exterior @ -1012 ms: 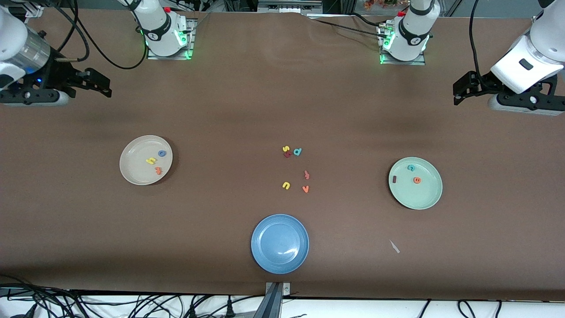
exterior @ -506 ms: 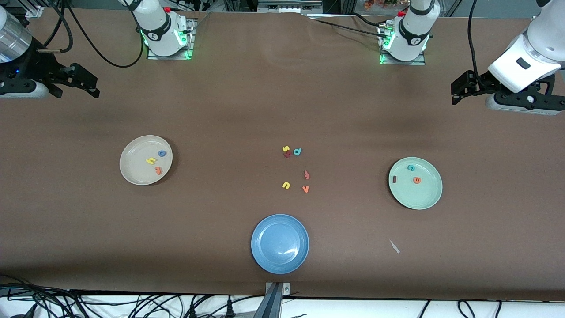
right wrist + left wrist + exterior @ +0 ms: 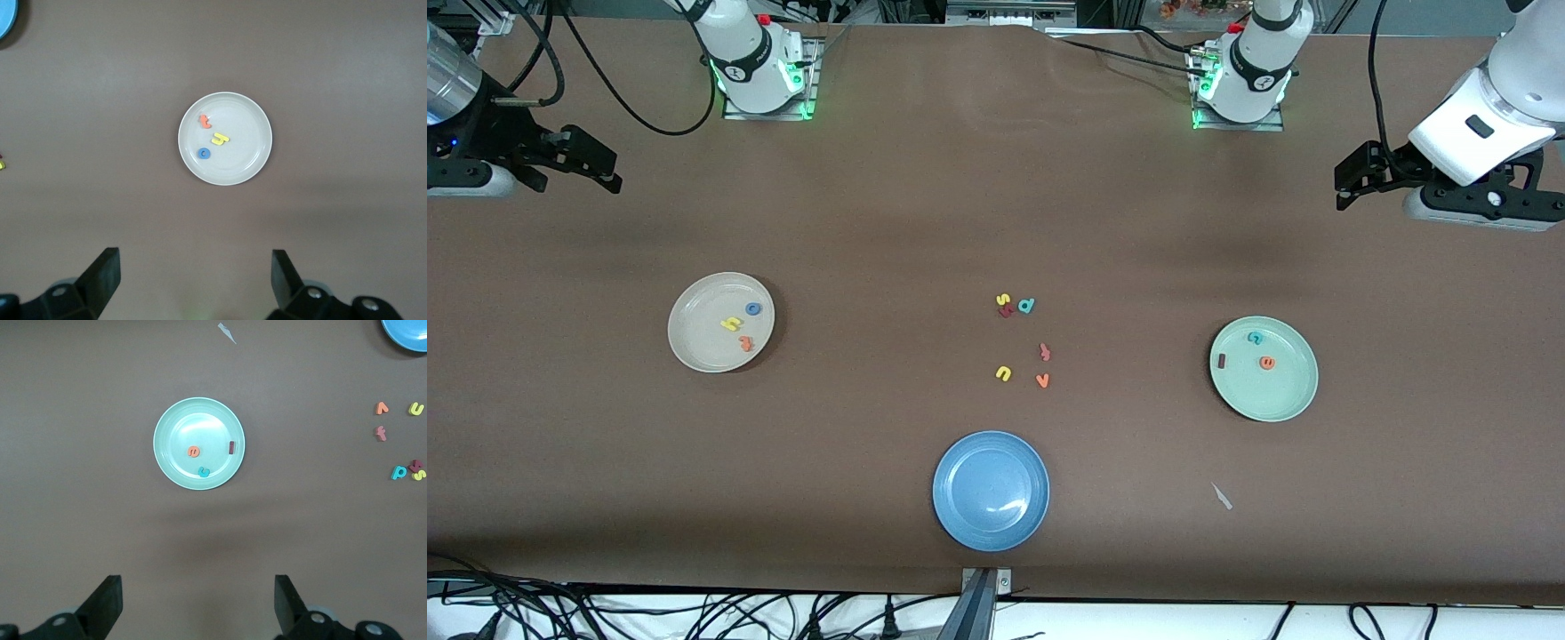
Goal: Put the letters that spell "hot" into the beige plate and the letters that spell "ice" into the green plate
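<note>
While both arms wait with jaws spread wide and empty, the left gripper [image 3: 1352,182] and right gripper [image 3: 596,164] hang over bare table, well apart from the blue plate [image 3: 991,530]. Toward the right arm's end from that plate, the beige plate [image 3: 694,351] holds the yellow "h" [image 3: 732,324], blue "o" [image 3: 753,308] and orange "t" [image 3: 746,343]. Toward the left arm's end, the green plate [image 3: 1280,400] holds the dark red "i" [image 3: 1221,361], teal "c" [image 3: 1255,338] and orange "e" [image 3: 1266,363]. These letters look light, soft and thin, best pinched across their edges. The "i" lies flat, its long axis pointing toward the front camera.
</note>
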`<state>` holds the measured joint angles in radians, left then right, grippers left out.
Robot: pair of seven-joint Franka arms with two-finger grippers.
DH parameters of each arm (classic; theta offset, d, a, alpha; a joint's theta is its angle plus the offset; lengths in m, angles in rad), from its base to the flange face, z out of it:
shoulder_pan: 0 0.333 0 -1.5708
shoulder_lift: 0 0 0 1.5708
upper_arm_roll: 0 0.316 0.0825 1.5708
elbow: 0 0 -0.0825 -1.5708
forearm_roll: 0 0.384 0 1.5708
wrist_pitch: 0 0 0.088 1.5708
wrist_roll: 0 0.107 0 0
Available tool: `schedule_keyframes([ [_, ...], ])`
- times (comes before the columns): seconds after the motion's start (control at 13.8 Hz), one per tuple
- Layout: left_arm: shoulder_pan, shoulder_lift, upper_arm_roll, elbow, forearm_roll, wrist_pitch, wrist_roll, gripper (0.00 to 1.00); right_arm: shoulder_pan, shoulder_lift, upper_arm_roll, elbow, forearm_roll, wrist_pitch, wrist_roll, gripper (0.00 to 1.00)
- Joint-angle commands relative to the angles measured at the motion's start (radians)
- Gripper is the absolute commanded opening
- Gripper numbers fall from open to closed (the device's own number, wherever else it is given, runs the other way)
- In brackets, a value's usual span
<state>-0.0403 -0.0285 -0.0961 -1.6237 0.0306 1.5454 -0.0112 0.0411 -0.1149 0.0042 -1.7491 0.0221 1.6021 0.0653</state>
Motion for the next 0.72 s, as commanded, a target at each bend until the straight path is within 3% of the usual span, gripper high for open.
schedule_keyframes([
  [0.0,0.0,0.006,-0.001,0.025,-0.015,-0.025,-0.003,1.0,-0.004,0.037,-0.001,0.057,-0.013,-0.042,-0.016,1.0],
  [0.65,0.0,0.006,-0.001,0.025,-0.015,-0.025,-0.003,1.0,-0.009,0.038,-0.013,0.062,-0.014,-0.067,-0.052,1.0],
])
